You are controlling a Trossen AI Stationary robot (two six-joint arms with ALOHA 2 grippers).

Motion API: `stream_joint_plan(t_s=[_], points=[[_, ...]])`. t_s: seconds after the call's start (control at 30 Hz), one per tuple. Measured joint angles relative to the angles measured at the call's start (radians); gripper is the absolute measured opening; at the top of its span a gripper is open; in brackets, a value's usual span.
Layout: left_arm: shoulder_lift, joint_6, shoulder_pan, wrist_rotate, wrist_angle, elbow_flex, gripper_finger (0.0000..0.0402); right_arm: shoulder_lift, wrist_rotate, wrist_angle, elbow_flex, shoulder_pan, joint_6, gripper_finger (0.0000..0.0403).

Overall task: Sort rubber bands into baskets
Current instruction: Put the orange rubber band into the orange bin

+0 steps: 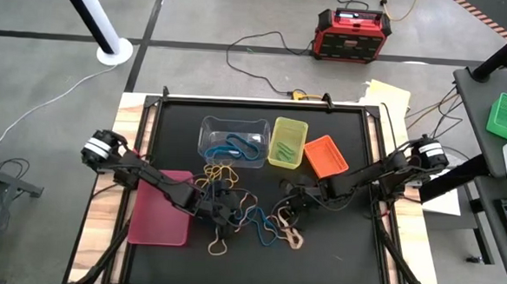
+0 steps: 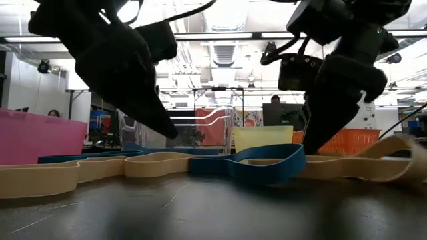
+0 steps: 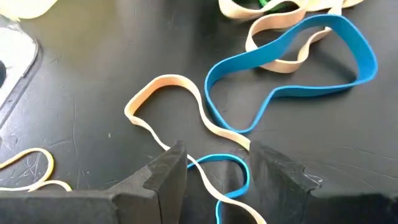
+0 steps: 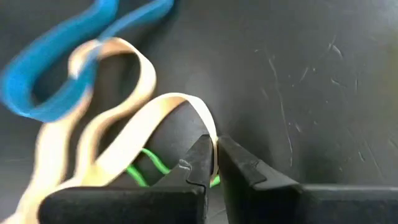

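Several rubber bands in tan, blue and yellow lie tangled on the black mat in front of the baskets. My left gripper is low over the heap and open. Its fingers stand on either side of a thin blue band and a tan band. My right gripper is low at the heap's right side, shut on a tan band. A thin green band lies under it. The clear tub holds blue bands and the yellow-green bin holds green ones. My right gripper pinches the tan band at the bend of its loop between its two fingertips, a single strip of the band. The fingers come slanting down from the table's right side. The rest of the band lies slack on the mat.
The orange bin stands right of the yellow-green bin. The flat pink tray lies at the mat's left, under my left arm. More tan bands lie nearer the front. Bare mat stretches along the near edge.
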Motion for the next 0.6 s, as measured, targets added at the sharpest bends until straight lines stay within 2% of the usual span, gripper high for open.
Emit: stream_joint_plan(t_s=[0.3,0.6], points=[[0.042,-0.028,0.0,-0.008,-0.001,0.0,0.0158,-0.109,0.026,-0.265,0.107,0.008,-0.002,0.0009],[0.042,-0.028,0.001,-0.011,-0.002,0.0,0.0158,-0.214,0.282,-0.873,0.365,0.015,0.025,0.0009]])
